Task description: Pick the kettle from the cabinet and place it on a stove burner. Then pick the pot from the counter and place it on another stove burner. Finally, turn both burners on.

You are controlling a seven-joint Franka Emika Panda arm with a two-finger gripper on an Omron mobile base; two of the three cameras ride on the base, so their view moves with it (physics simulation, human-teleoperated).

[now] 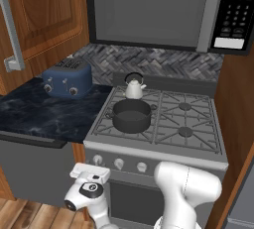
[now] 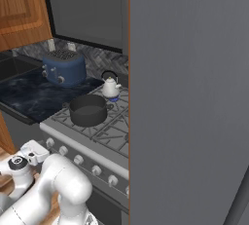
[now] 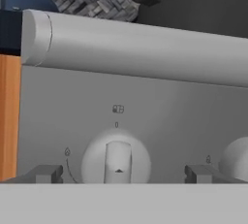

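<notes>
Now, from your left base view you can count one small white conical kettle (image 1: 133, 88) on the rear-left burner and one low dark grey metal pot (image 1: 131, 115) on the front-left burner of the grey steel gas range (image 1: 157, 149). Two bare burner caps lie under the black grates on the right, and three round front knobs show above the white arm. One blue toaster (image 1: 67, 78) stands on the dark marbled stone counter (image 1: 34, 113); the orange-brown wooden wall cabinet (image 1: 42, 20) hangs above it. The microwave panel's (image 1: 237, 10) markings are too small to read.

From your right base view, the same kettle (image 2: 110, 87) and pot (image 2: 88, 109) sit on the range, and a tall grey panel (image 2: 189, 97) blocks the whole right side.

In your hand view, the gripper (image 3: 118, 174) is spread wide, its fingertips (image 3: 47, 173) either side of one round grey knob (image 3: 116, 164), pinching nothing. Small symbols around the knob include a 0 above it. Above the control panel's edge you see the pot (image 3: 203, 5).
</notes>
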